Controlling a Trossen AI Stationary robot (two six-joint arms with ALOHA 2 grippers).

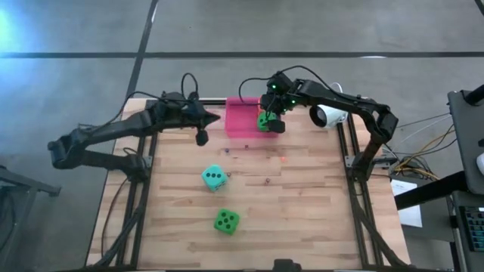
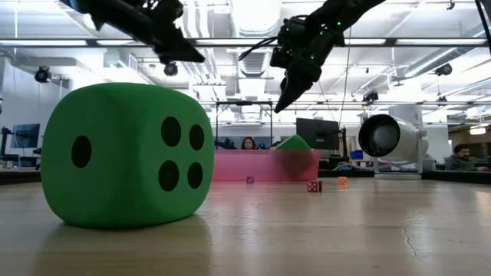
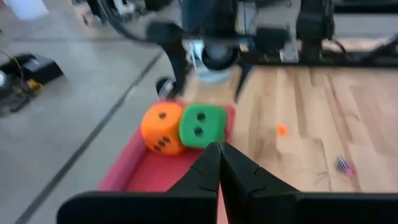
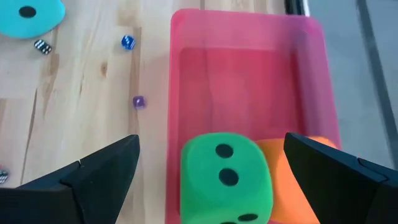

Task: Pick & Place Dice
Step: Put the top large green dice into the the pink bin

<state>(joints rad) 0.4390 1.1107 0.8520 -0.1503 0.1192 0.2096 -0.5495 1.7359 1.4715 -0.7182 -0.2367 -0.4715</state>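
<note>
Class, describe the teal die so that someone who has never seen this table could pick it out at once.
Start from the wooden table and find the pink tray at its far edge. Come towards the near edge from the tray: the teal die lies alone on the bare wood, with a bright green die nearer still. It is the only teal one; the other large dice are green or orange.

green dice (image 1: 226,221): 2 | teal die (image 1: 214,177): 1 | orange dice (image 3: 162,128): 2 | pink tray (image 1: 240,119): 1
</note>
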